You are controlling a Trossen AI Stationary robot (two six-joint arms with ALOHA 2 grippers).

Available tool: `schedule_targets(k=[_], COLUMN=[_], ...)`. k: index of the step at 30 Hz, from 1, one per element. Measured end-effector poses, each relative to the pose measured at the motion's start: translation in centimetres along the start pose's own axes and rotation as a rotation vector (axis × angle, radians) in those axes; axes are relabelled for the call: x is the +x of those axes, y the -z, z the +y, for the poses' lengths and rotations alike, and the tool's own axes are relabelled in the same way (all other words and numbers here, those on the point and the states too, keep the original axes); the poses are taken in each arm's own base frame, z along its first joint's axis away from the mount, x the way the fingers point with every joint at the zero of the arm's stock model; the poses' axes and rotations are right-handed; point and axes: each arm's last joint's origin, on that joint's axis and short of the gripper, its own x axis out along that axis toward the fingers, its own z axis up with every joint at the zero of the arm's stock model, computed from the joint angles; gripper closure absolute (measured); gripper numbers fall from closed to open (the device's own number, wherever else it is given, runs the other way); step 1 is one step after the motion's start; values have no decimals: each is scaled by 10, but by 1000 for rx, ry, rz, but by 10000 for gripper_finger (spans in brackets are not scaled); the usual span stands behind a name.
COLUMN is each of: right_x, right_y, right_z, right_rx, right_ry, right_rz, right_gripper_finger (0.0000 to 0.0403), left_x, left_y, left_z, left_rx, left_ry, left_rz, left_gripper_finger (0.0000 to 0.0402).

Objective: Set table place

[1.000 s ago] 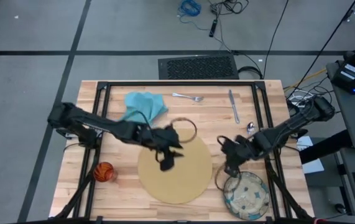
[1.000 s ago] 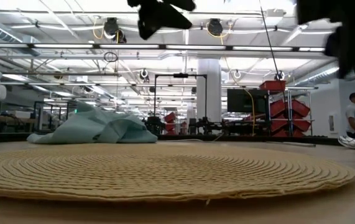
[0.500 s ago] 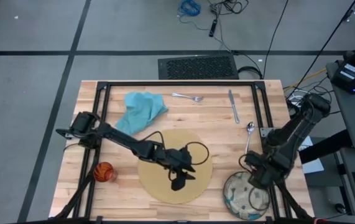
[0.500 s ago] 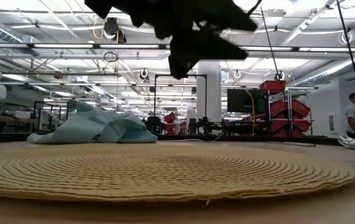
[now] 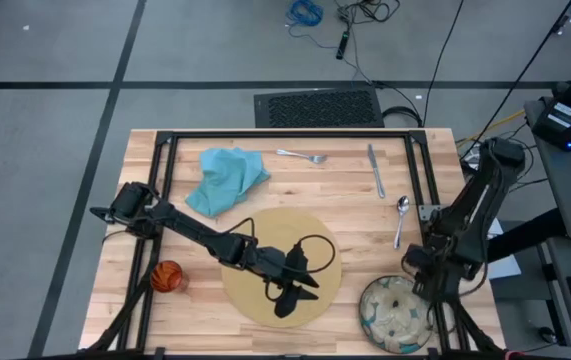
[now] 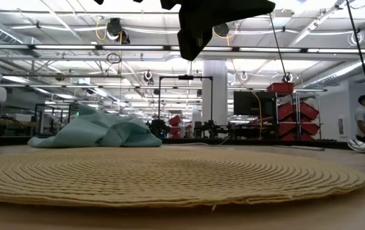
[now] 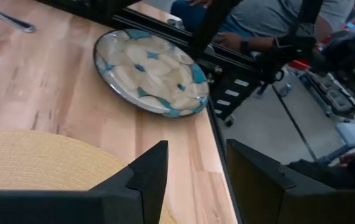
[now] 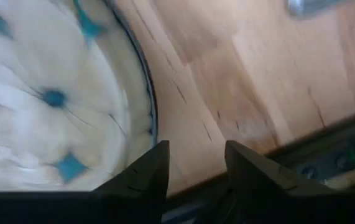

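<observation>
On the plank bench the right gripper, jaws apart and empty, hangs at the plate rim, where a shallow bite could slip off.

The left gripper now hangs over the near part of the round mat, having swung down from the mat's far edge. The right gripper has come in from beside the mat to the rim of the plate, its fingers apart above that rim.
</observation>
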Motion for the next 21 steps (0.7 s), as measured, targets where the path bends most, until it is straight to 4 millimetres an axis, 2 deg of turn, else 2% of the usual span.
schedule_targets(k=[5,9,12,16,21], right_x=[-24,-26,-16,13,34], right_y=[-5,-5,-5,0,6], right_z=[-26,-37,-40,-46,-35], right_rx=[61,109,164,251,269], right_ry=[-285,-428,-430,-341,-433], right_rz=[-144,-163,-161,-42,65], right_gripper_finger=[286,307,315,316,316], left_x=[0,0,0,0,0], left_y=[0,0,0,1,1], left_z=[-1,-2,-4,-6,-6], left_rx=[-23,-23,-20,-16,-10], left_ry=[-10,-5,1,5,9], left_rz=[-6,-16,-19,-16,-11], left_gripper_finger=[256,256,256,256,256])
